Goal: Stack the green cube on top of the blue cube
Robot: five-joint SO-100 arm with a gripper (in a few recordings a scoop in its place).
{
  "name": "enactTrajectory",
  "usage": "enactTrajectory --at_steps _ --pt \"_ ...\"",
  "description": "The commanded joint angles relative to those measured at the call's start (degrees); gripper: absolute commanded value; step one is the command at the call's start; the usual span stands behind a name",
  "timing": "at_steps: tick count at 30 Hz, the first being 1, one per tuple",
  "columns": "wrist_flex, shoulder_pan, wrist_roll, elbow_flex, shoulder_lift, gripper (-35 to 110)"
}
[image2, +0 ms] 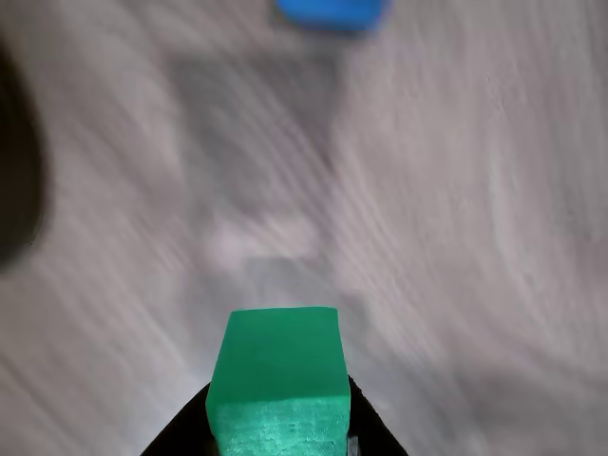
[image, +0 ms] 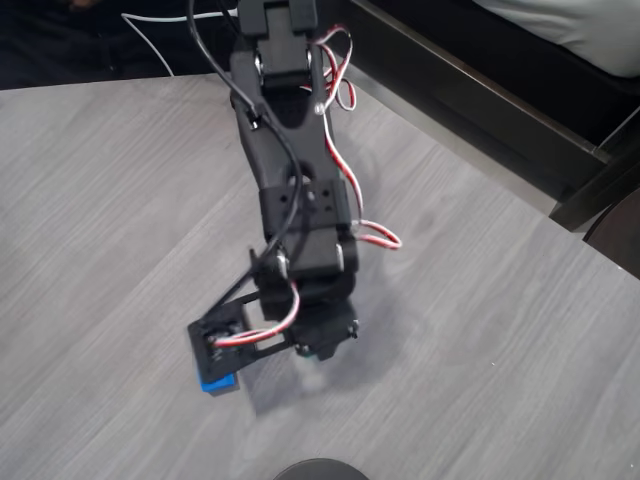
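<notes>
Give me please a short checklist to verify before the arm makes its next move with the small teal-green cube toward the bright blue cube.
1. Grasp: the small teal-green matte cube sits between the black two-finger gripper in the wrist view. Ok.
2. Cube lifted off the grey wood-grain table: its shadow lies apart on the table ahead of it. Looks ok.
3. Target visible: the bright blue matte cube lies on the table, partly under the arm's camera bracket in the overhead view. Ok.
4. Alignment: in the wrist view the blue cube is at the top edge, far ahead of the green cube. Not ok.
5. Blue cube's top face free: cannot tell, it is mostly covered or cropped.
6. Image sharpness: wrist view is blurred. Not ok.
</notes>
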Motion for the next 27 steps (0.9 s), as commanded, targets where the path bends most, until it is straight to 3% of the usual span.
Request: enactTrajectory --at_steps 1,8,27 --pt "0.4 6.9 -3.4 -1.8 3.6 0" --pt "-0.5 12.4 -6.7 -2.0 3.9 0" --pt "-3.8 13.1 -6.2 -5.1 0.5 0"
